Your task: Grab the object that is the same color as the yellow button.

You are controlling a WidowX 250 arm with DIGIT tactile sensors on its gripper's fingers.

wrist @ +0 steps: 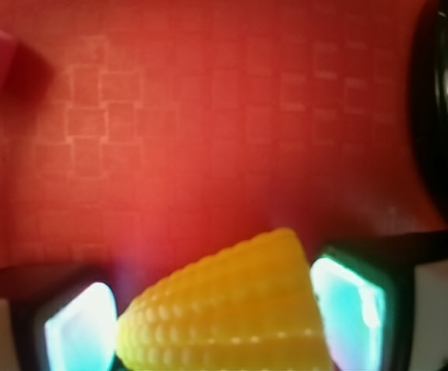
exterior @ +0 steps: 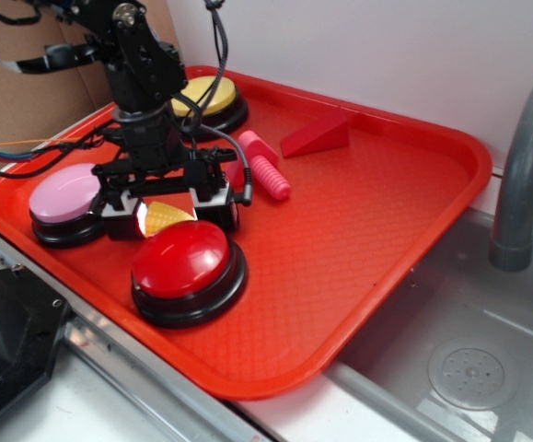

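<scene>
- Yellow waffle-textured wedge (wrist: 227,309) sits between the fingers (wrist: 80,325) of the tool (exterior: 167,212), which bracket it closely on both sides; whether they actually grip it, I cannot tell.
- Behind the tool stands the yellow button (exterior: 209,97); a red button (exterior: 185,262) sits just in front, a pink button (exterior: 65,198) beside it, all on the red tray (exterior: 386,230).

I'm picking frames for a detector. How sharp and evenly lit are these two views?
Exterior: fairly sharp, with glare on the red button and the tray. Wrist: soft throughout; the yellow wedge is blurred between the pincer fingers, whose pads glow overexposed cyan-white, and a hazy sheen crosses the tray.
</scene>
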